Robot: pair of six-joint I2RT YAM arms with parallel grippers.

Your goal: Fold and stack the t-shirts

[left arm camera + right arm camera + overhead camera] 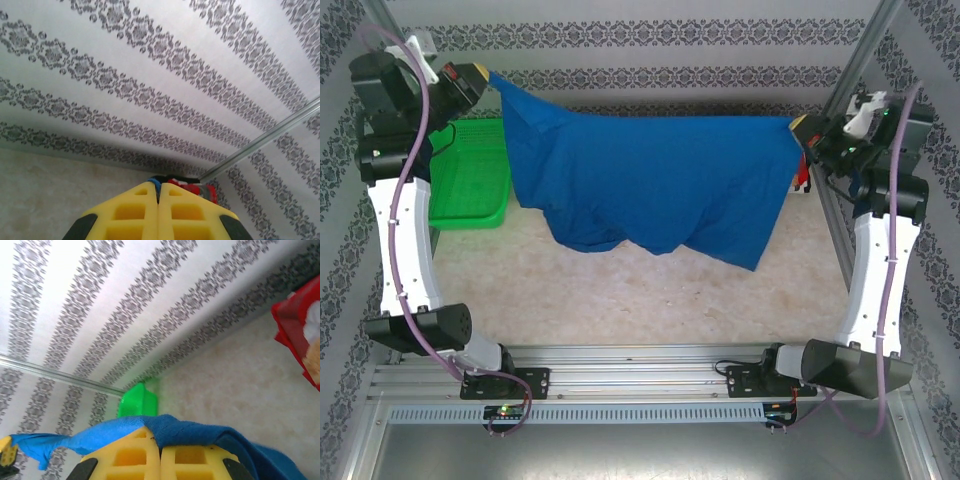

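A royal blue t-shirt hangs stretched in the air across the back of the table, its lower edge drooping toward the tabletop. My left gripper is shut on its left end, high at the back left; a sliver of blue cloth shows between the yellow fingertips. My right gripper is shut on the right end, where blue cloth drapes over the fingertips. A red bag or box stands at the back right, mostly hidden behind the right gripper; its red side with a white print shows in the right wrist view.
A green plastic basket stands at the back left, partly behind the blue shirt, and shows as a green corner in the right wrist view. The beige tabletop lies below the shirt. Metal frame posts stand at both back corners.
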